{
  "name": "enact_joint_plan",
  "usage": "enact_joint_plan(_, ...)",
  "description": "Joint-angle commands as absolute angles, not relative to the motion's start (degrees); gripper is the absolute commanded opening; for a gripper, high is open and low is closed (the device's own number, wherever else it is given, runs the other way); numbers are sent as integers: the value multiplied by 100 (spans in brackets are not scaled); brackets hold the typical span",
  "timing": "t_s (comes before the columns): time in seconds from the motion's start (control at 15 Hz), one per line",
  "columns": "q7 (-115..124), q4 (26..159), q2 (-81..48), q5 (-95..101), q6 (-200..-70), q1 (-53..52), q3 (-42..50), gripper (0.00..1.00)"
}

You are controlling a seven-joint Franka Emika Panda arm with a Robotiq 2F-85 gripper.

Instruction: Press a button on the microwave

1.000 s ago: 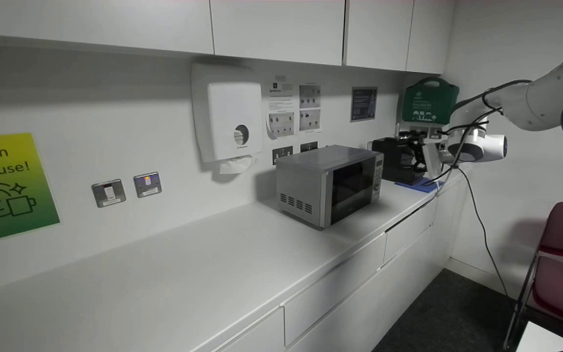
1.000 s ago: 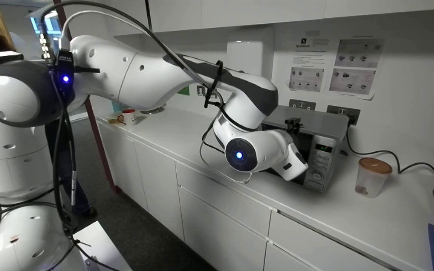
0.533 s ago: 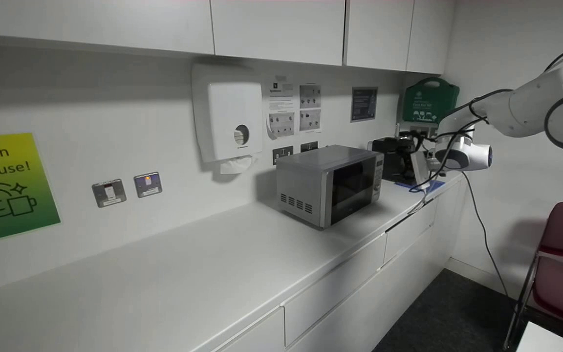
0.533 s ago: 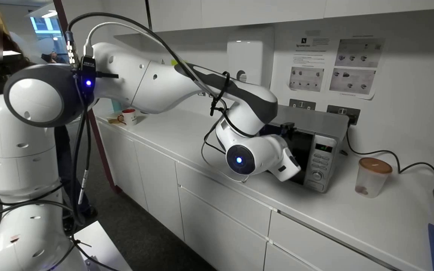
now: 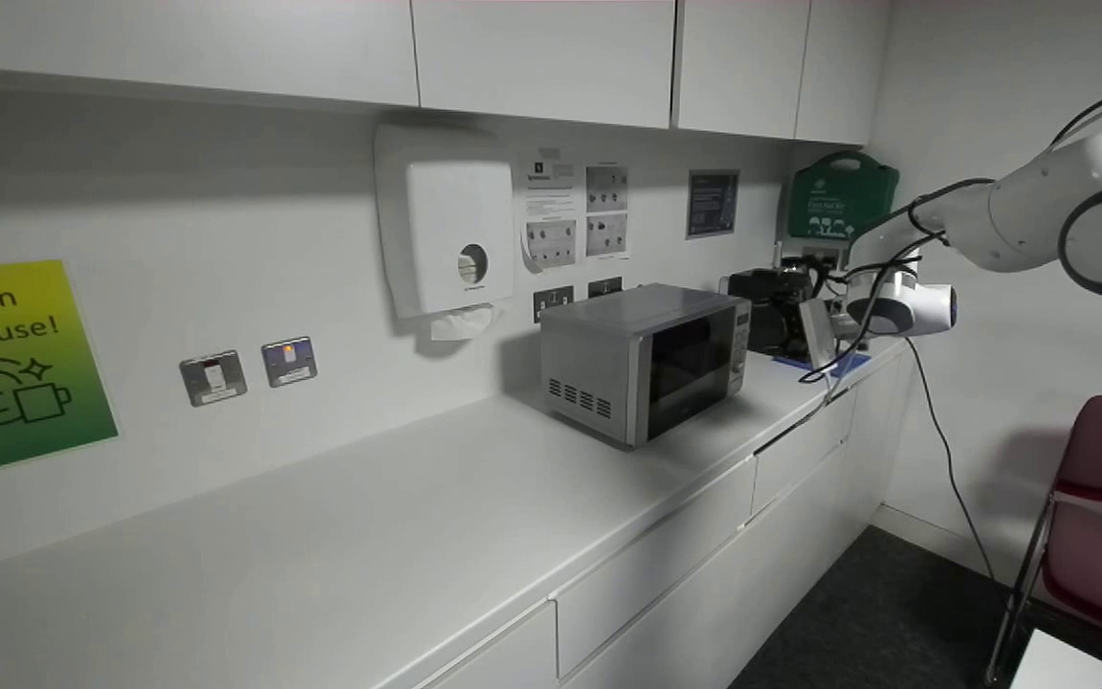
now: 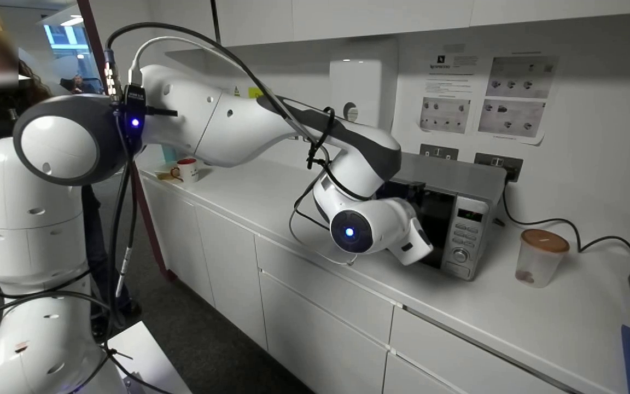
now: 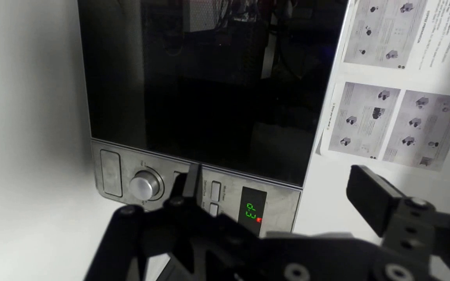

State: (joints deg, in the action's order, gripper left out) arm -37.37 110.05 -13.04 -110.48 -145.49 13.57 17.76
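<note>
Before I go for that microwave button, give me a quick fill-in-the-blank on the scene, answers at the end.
1. In the wrist view, the large characters on the display of the microwave glow ____.
2. The jaws there are not shut but ____.
3. The control panel shows only ____ round knob.
4. In an exterior view, the mug is white outside and ____ inside.

Missing words: green; open; one; red.
</note>
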Motion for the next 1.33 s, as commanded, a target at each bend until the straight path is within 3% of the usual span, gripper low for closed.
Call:
enact_joint_plan(0.0, -3729, 10983, -1321, -11051, -14412, 1435, 1751, 100)
enact_joint_plan(0.87, -3901, 10388, -2391, -12464, -13523, 2132, 2094, 100)
enact_joint_plan(0.93, -3951, 10378, -2446, -12565, -13484, 2133, 2105, 75)
enact_joint_plan(1.0, -4024, 10392, -2465, -12639, -13457, 2120, 2114, 74)
enact_joint_plan(1.27, -4185, 10392, -2589, -12707, -13475, 2035, 2103, 41)
